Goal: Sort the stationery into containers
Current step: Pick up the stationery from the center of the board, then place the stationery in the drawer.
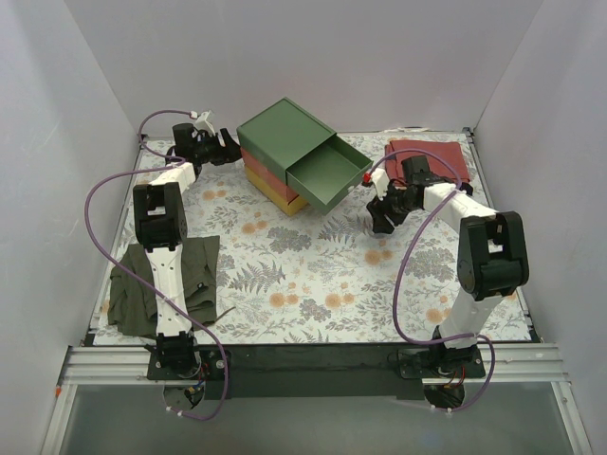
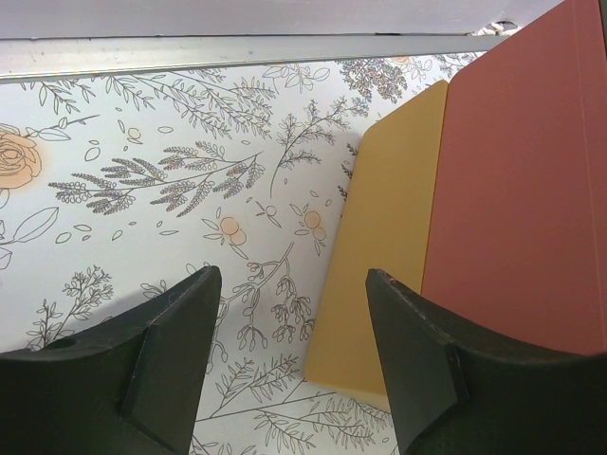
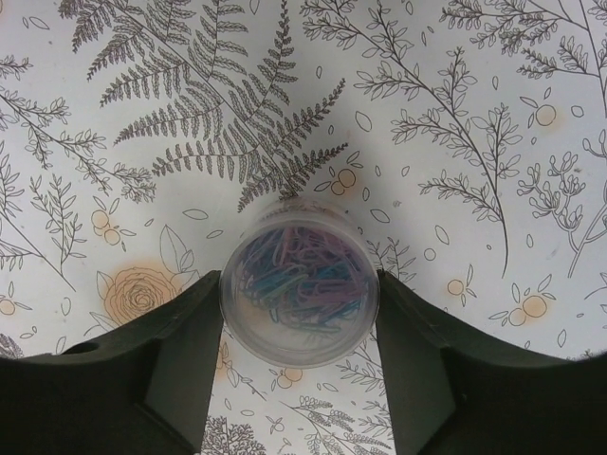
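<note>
Black fingers point(image 3: 175, 365) of the right gripper point(image 3: 299, 284) fill the bottom of the right wrist view. They press against both sides of a clear round tub of paper clips point(image 3: 299, 318), so that gripper is clamped on the tub. The tub stands upright on the floral table cover point(image 3: 285, 114), with blue, pink and purple clips showing dimly through its cloudy lid.

From the top view, the tub itself is hidden beneath the right gripper point(image 1: 382, 220), which hangs right of centre on the table. Just up and to the left of it is the green drawer point(image 1: 327, 172), pulled out of the stacked box toward that gripper, its inside facing up. Under it sit the red drawer point(image 1: 258, 169) and the yellow drawer point(image 1: 285, 199), both pushed in.

On the far side of the box, the left gripper point(image 2: 291, 275) has its jaws spread apart with only table cover between them. One finger overlaps the yellow drawer's flat side in the left wrist view, and whether it touches cannot be told.

A red cloth point(image 1: 432, 152) lies at the far right corner, partly covered by the right arm. An olive cloth point(image 1: 133, 289) lies crumpled under the left arm. Purple cables point(image 1: 100, 185) loop off both arms.
</note>
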You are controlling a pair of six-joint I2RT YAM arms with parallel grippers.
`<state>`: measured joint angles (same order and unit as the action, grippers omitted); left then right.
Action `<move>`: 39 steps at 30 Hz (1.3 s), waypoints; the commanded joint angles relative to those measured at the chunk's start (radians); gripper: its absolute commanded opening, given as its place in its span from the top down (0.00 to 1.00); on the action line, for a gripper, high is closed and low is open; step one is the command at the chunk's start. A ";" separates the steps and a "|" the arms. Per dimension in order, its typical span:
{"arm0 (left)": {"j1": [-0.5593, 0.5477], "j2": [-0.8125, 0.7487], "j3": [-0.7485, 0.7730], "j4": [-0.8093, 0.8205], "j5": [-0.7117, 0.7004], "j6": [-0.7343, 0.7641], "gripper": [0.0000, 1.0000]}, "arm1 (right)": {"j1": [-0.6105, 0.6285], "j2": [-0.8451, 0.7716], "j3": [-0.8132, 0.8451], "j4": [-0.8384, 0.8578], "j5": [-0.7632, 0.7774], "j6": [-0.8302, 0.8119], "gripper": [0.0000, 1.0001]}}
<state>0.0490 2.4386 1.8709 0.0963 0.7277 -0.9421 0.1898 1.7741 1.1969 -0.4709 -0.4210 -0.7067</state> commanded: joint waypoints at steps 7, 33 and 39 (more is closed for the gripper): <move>-0.006 -0.075 0.017 0.014 0.002 -0.007 0.37 | -0.004 -0.151 -0.017 -0.021 -0.013 -0.028 0.57; -0.009 -0.078 0.025 0.082 0.038 -0.055 0.37 | 0.059 -0.168 0.763 -0.417 -0.042 -0.063 0.61; -0.009 -0.098 0.002 0.089 0.036 -0.054 0.37 | 0.114 -0.065 0.845 -0.384 -0.065 -0.011 0.60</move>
<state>0.0437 2.4386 1.8801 0.1604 0.7490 -1.0008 0.2722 1.6665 1.9659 -0.8829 -0.4496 -0.7727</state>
